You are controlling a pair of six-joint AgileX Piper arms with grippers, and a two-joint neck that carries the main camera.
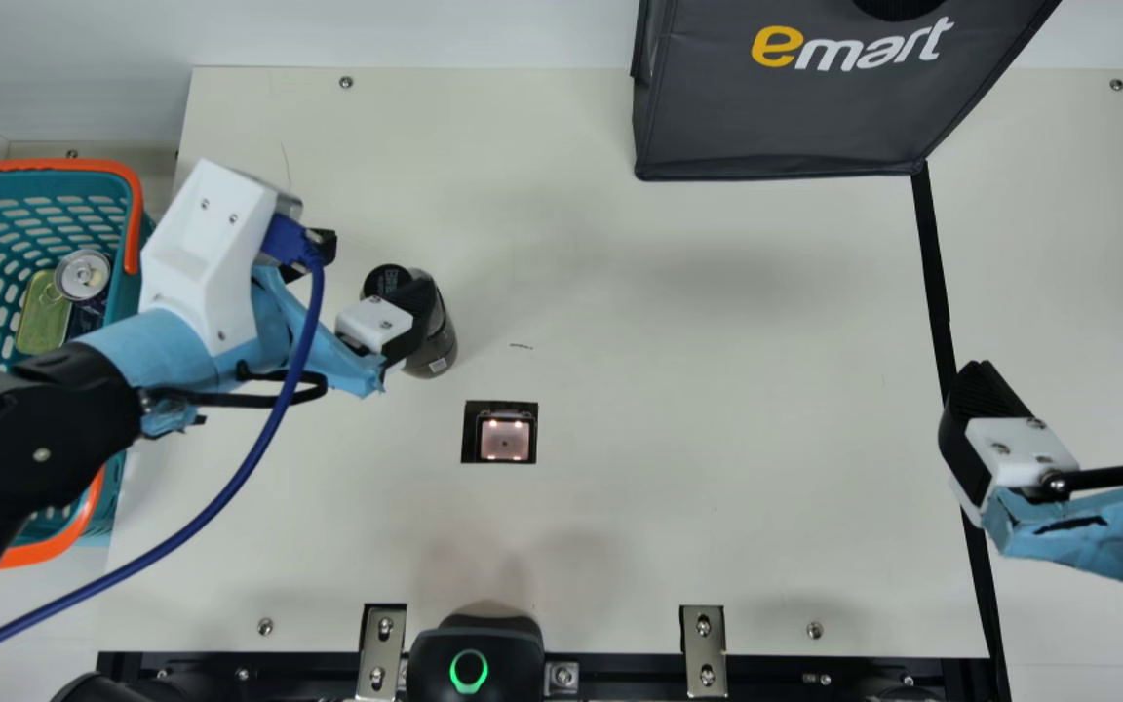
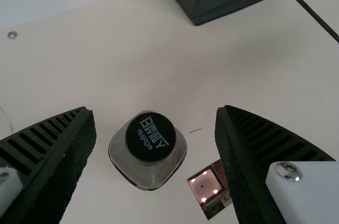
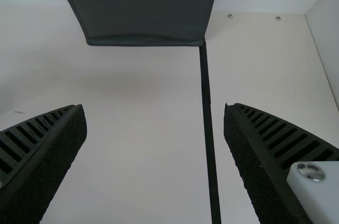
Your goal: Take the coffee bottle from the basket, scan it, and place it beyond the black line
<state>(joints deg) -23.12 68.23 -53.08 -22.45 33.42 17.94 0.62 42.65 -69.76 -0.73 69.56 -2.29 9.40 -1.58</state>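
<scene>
The coffee bottle (image 2: 150, 136) stands upright on the worktop's left half, between the wide-parted fingers of the left gripper (image 1: 378, 270), which grips nothing. Toward the near edge from it lies the inset scanner (image 1: 505, 439). Overlapping the worktop's left edge in the main view, the teal basket (image 1: 121, 302) holds cans. A dark bag (image 1: 776, 117) blocks the far edge beside the black line (image 1: 933, 273); the empty right gripper (image 1: 1068, 375), also spread wide, hangs near that line.
</scene>
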